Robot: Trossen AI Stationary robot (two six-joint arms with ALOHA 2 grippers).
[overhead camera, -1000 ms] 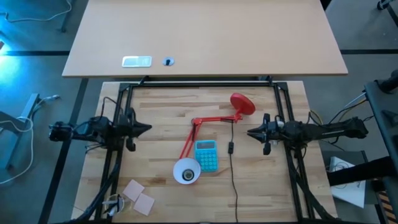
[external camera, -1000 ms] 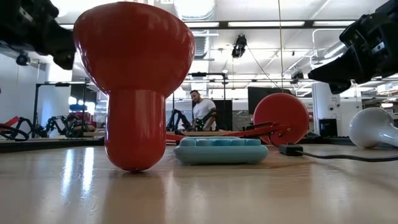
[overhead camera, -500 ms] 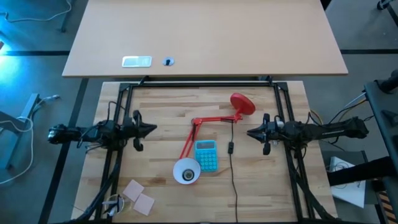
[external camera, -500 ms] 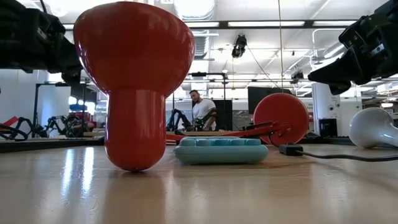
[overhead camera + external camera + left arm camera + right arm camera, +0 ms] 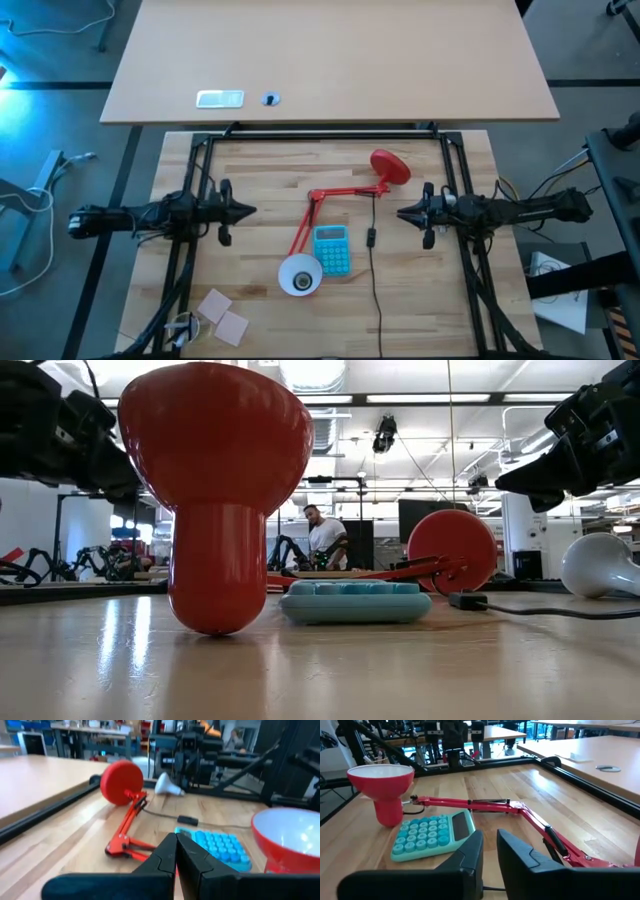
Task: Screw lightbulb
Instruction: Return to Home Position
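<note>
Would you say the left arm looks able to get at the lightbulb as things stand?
Probably not easily. The lightbulb lies across the table, close by the right end effector, and the red lamp lies between it and the shut left end effector. The right one looks better placed.

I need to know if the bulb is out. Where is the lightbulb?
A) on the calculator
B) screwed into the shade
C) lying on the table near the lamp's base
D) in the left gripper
C: the lightbulb lies on the table near the lamp's base, outside the shade.
</note>
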